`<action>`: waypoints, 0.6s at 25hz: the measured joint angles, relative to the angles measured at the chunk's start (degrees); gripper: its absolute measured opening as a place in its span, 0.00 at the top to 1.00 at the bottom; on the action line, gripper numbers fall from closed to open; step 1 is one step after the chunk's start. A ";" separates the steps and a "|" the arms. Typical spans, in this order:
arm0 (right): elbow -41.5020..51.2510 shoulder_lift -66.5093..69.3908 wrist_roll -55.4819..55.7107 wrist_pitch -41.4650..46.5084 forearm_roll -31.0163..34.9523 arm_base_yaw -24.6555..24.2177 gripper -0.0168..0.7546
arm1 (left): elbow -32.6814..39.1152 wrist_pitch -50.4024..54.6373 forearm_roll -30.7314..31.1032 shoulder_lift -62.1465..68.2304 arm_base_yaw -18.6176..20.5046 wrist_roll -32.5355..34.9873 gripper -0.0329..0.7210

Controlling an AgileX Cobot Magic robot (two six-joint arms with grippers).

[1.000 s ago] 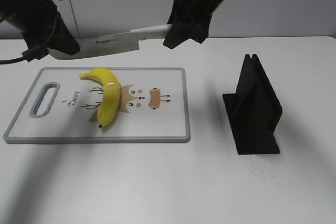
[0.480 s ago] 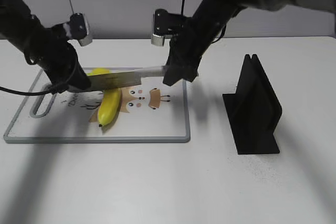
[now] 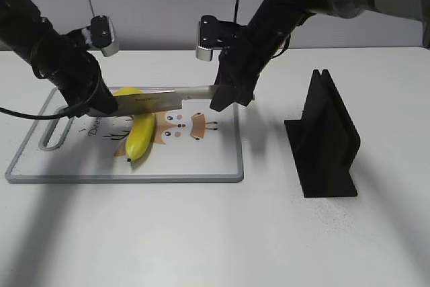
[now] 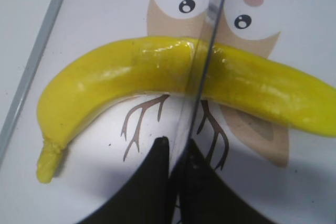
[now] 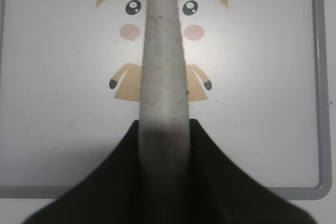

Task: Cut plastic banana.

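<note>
lowered steel knife (image 3: 158, 101) blade crosses glossy curved banana (image 4: 173, 80); both grippers (image 4: 176, 153) (image 5: 163, 129) clamp it.

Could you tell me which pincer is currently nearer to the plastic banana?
Left. The left pincer grips the knife blade's tip just beside the plastic banana; the right pincer holds the handle, farther off past the cutting board's deer print.

Knife (image 3: 158, 101) across banana (image 3: 138, 136) on board (image 3: 215, 159), stand (image 3: 327, 140) rightward
</note>
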 joint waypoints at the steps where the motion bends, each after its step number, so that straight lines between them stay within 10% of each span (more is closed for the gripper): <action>1: 0.00 0.00 0.00 0.06 0.00 0.00 0.76 | 0.00 0.00 0.00 -0.22 0.00 0.00 0.92; 15: -1.81 -8.00 0.86 5.40 -1.55 0.34 0.76 | 1.63 1.85 1.17 -13.03 -0.36 -0.34 0.92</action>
